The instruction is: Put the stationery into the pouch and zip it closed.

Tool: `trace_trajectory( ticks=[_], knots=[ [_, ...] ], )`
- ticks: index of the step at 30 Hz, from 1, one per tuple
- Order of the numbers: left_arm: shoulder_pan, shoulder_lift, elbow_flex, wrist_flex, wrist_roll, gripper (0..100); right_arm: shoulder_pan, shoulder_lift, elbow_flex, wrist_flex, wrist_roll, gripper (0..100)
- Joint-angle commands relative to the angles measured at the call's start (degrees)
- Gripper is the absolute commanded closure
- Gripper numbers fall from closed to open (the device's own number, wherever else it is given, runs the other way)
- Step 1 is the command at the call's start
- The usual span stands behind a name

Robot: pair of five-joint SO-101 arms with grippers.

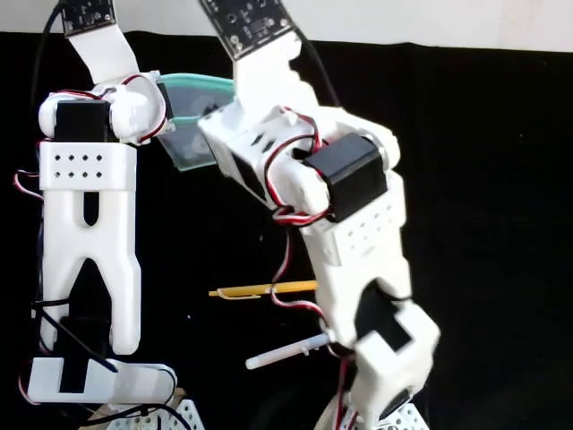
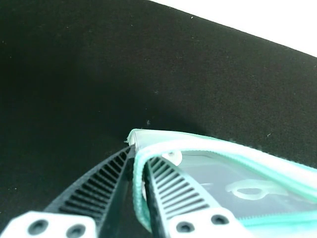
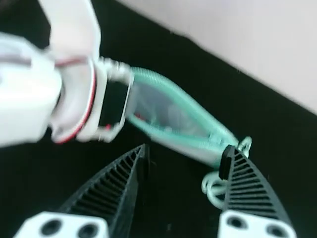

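A translucent pouch (image 1: 192,148) with a teal zip edge is held up over the back of the black table, between both arms. My left gripper (image 2: 134,154) is shut on one end of the pouch (image 2: 237,181), its edge pinched between the ribbed fingers (image 2: 168,186). At the other end of the pouch (image 3: 168,119), my right gripper (image 3: 185,157) is open, one finger (image 3: 237,173) beside the teal zip pull ring (image 3: 214,188). A yellow pen (image 1: 264,289) and a white pen (image 1: 285,352) lie on the cloth near the front, beside the right arm.
The black cloth (image 1: 483,269) covers the table, with a pale wall strip (image 1: 430,22) behind it. The two white arms cross over the left and middle of the table. Open cloth stretches to the right.
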Motion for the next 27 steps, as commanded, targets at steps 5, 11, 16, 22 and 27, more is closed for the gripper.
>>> trace_trajectory(
  ticks=[5,11,16,22,27],
  knots=[
    [-0.8,0.7,0.6,-0.5,-0.4,99,-2.9,-16.0,24.7,0.4,6.0,76.1],
    [-0.8,0.7,0.7,-0.5,-0.4,99,-4.4,-22.7,37.1,0.4,10.3,76.1],
    [-0.8,0.7,0.7,-0.5,-0.4,99,-4.4,-26.1,47.9,0.4,15.3,76.1],
    [-0.7,0.7,0.8,-0.5,-0.4,99,-4.4,-28.0,60.3,0.3,21.6,76.1],
    [-0.7,0.7,0.8,-0.5,-0.4,99,-4.4,-28.9,68.9,0.0,26.2,76.1]
  ],
)
